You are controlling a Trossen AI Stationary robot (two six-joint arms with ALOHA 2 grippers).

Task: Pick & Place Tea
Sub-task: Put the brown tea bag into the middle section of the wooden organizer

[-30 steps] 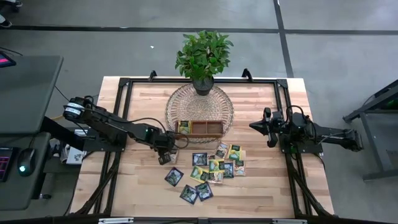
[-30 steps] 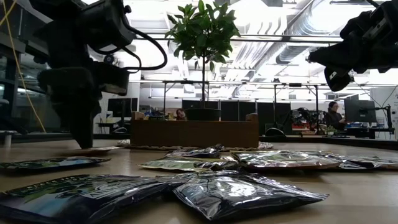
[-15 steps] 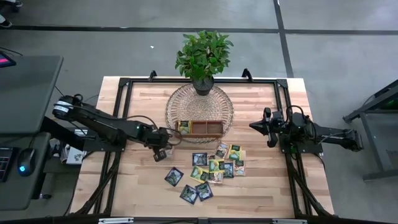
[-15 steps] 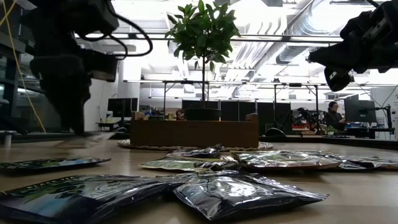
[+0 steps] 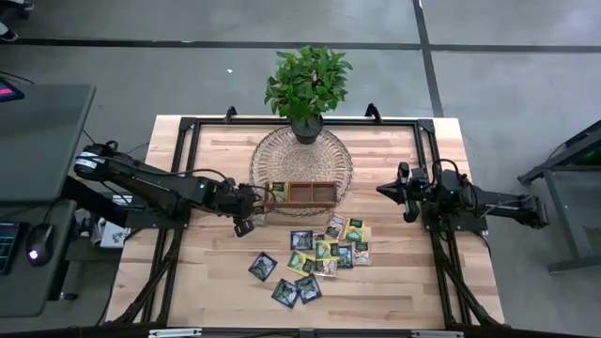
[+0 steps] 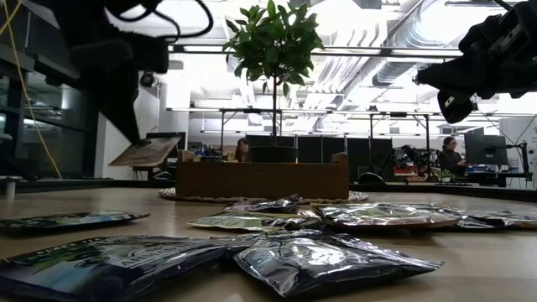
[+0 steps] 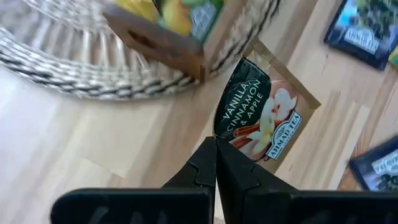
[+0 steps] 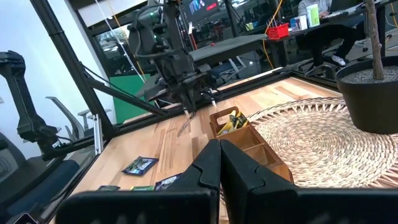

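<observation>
Left gripper clenched on the corner of one tea sachet, a brown wrapper labelled vanilla, cinnamon and apple, lifted clear of the table and hanging tilted in the low view. Carried, over the last second, from lower on the table beside the loose pile up to the near left end of the wooden tray; in the low view raised from table level to about the height of the tray's rim. Now held just beside the tray's left compartment, which already holds a yellow-green sachet, with the woven mat under the tray and the potted plant behind it. Probably the carry step nearly done, with the drop into a compartment next; likely needs a little more travel over the rim before letting go, since the sachet sits beside the tray wall, not above an opening. Rest of the tea spread flat on the wood in front of the tray, dark and yellow-green wrappers mixed, some overlapping, so most of the job remains. Right gripper shut, empty, parked unmoved above the table's right side, well apart from tray and pile.
</observation>
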